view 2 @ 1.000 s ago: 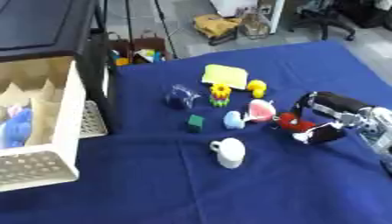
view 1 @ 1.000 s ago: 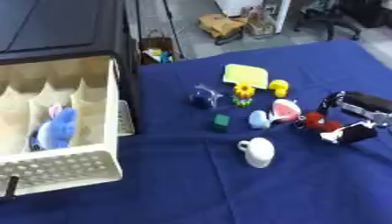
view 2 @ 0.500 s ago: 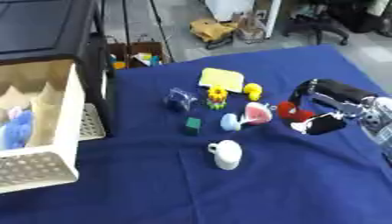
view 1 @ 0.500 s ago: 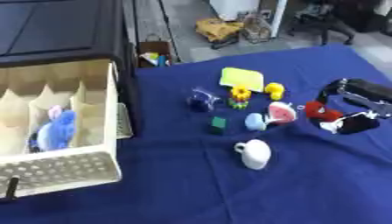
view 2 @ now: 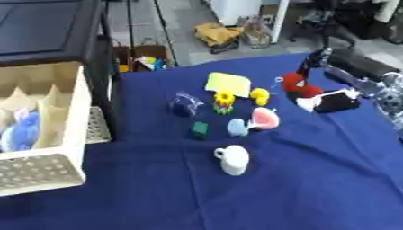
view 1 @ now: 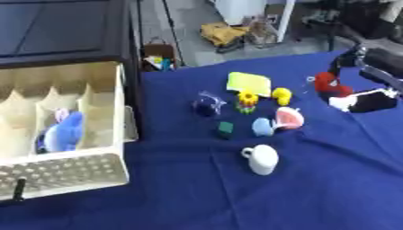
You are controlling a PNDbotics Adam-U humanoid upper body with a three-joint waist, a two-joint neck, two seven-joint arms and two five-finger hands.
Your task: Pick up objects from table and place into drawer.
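— Where do we stand with the red toy?

— We have it in our right hand, fingers curled round it, raised over the right side of the blue tabletop. Our left hand shows in neither view.

— And the drawer?

— Open at the far left, well apart from the hand. Its dividers split it into compartments, and a blue plush already lies in one of them.

— So what could go wrong from here?

— We judge the carry is the risk. The whole scatter of things lies between us and the drawer: the yellow pad, the little yellow figure, the flower piece, the pink and pale blue toys, the green block, the dark bundle, the white cup. If we sweep low, the arm could knock the cup over or push small pieces off.

— And the toy itself?

— We see it only partly enclosed, so it could slip out on the way. Letting go too early would drop it on the drawer's front wall or on the dividers, not in a compartment.
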